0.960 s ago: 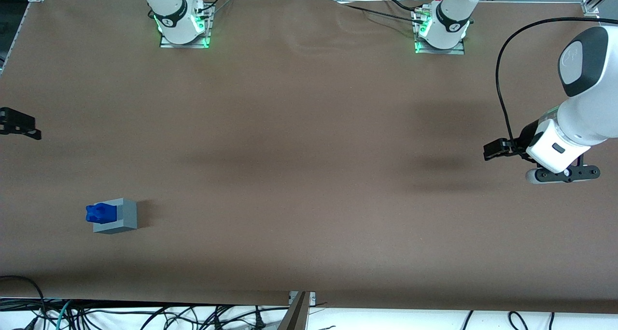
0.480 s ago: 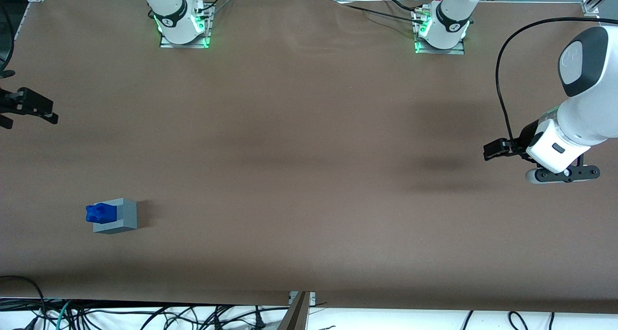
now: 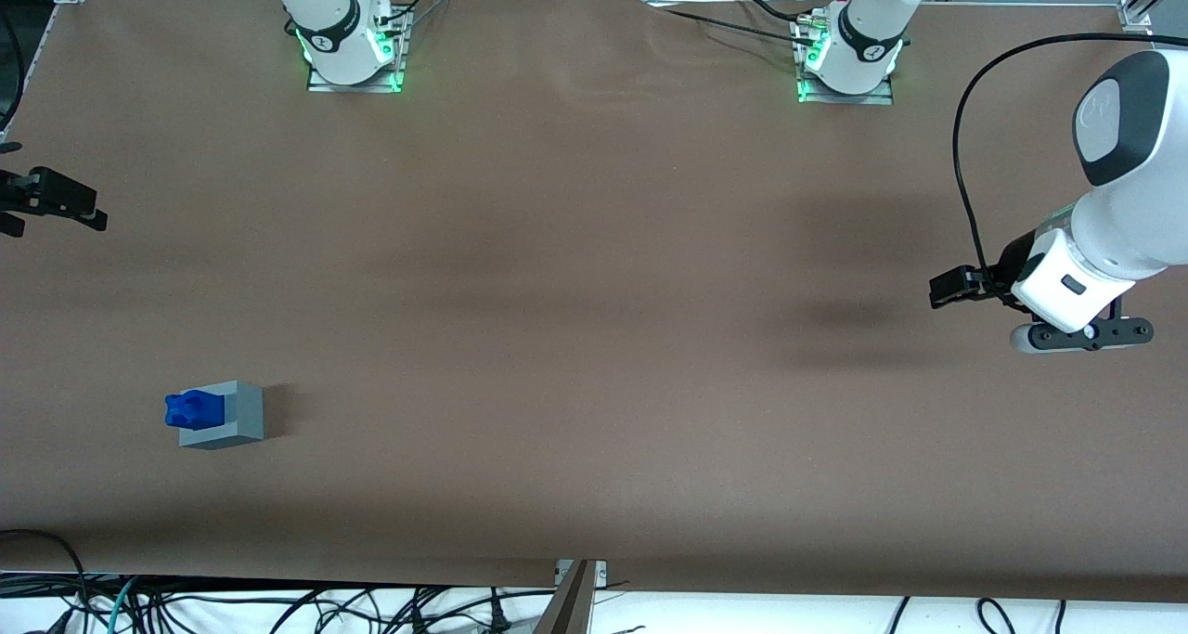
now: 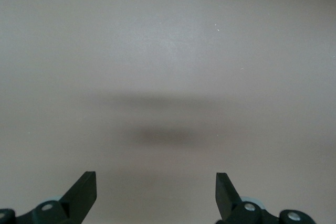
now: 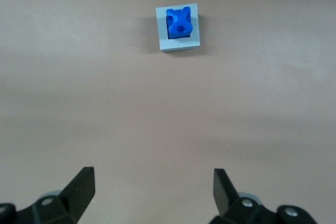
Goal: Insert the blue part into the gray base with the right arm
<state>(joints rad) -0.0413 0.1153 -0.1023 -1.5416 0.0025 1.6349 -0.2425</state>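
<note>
Insertion judged complete; right arm at the retract stage.

Nearest the front camera, the blue part [image 3: 192, 409] sat in the recess of the gray base [image 3: 232, 418], protruding from it, on the brown table [image 3: 594, 291]. Farther off, the gripper [image 5: 152, 190] hung well apart at the working arm's end, jaws wide and empty. Next move: probably only parking.

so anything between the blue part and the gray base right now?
Nothing visible. The blue part already sits in the recess of the gray base, sticking up out of it. The pincer is open, well apart from both and holding nothing, with only bare table between it and them.
</note>
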